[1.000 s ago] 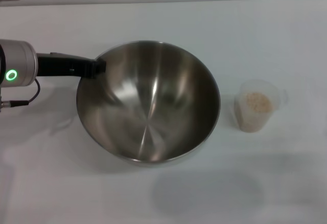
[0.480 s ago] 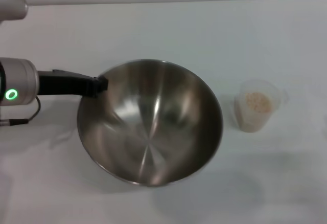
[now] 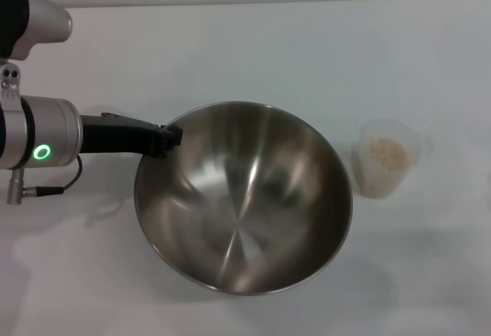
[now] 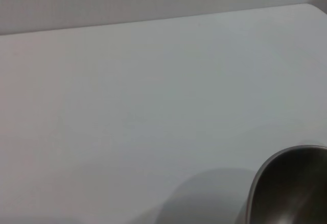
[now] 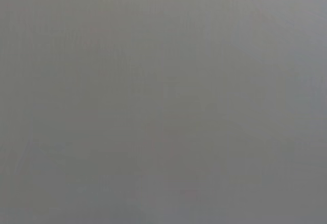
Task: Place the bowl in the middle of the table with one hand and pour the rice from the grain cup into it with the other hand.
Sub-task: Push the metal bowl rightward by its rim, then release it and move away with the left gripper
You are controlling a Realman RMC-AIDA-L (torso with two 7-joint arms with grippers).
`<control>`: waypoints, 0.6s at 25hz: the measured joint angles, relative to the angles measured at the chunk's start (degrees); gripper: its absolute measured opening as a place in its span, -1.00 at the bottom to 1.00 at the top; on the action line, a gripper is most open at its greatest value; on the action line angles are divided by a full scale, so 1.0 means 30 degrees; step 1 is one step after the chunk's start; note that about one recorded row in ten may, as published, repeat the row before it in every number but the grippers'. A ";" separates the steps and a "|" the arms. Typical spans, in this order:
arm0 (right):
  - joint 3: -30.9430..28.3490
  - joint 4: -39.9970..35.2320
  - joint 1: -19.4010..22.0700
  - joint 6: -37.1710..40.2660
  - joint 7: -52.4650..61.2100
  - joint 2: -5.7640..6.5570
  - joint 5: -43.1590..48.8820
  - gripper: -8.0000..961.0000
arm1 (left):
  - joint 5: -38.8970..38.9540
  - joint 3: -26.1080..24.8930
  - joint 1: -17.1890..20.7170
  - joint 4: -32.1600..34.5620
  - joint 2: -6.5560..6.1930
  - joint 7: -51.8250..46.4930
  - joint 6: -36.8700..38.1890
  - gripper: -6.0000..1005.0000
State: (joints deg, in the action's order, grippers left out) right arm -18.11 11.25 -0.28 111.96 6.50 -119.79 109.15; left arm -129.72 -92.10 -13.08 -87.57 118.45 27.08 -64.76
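The left gripper (image 3: 165, 140) is clamped on the bowl's (image 3: 244, 196) left rim, holding it tilted over mid-table (image 3: 253, 44), while the cup (image 3: 385, 169) of rice (image 3: 387, 152) stands just right of it, nearer the unseen right arm, so pouring goes leftward

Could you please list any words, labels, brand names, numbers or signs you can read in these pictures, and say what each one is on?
There is no readable text in any view.
The only sign is a glowing green ring light on the left arm, with no lettering.
The bowl, the grain cup and the table carry no visible print; any scale marks on the cup cannot be made out.
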 joint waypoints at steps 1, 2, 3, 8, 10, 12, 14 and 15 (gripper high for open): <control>-0.0001 0.0001 0.0001 -0.0003 -0.0001 -0.0001 0.0001 0.70 | 0.0001 0.0022 0.0000 0.0025 0.0001 -0.0017 0.0003 -0.83; -0.0001 -0.0001 0.0004 -0.0001 -0.0001 -0.0001 0.0001 0.70 | 0.0001 0.0037 -0.0001 0.0052 0.0004 -0.0032 0.0006 -0.83; -0.0001 0.0001 0.0003 -0.0001 -0.0001 -0.0001 0.0001 0.70 | 0.0004 0.0062 0.0000 0.0063 0.0014 -0.0033 0.0019 -0.82; -0.0001 0.0029 0.0004 0.0013 0.0000 -0.0001 0.0000 0.70 | 0.0413 0.0509 0.0057 0.0118 0.0032 0.0048 0.0678 -0.82; -0.0001 0.0027 0.0018 0.0033 -0.0001 0.0004 0.0001 0.70 | 0.0485 0.0584 -0.0005 0.0279 0.0022 0.0060 0.0893 -0.81; -0.0001 0.0016 0.0029 0.0031 -0.0001 0.0019 0.0001 0.70 | 0.0487 0.0763 -0.0264 0.0793 0.0042 0.0061 0.1078 -0.81; -0.0001 -0.0007 0.0049 0.0037 0.0000 0.0025 -0.0001 0.70 | 0.0490 0.0836 -0.0277 0.0912 0.0043 0.0061 0.1184 -0.81; -0.0001 -0.0007 0.0049 0.0037 0.0000 0.0025 -0.0001 0.70 | 0.0489 0.0931 -0.0276 0.1086 0.0042 0.0060 0.1346 -0.81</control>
State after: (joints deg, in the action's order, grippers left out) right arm -18.11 11.23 -0.13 112.08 6.50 -119.71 109.15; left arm -128.26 -89.31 -13.91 -84.31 118.57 27.26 -60.72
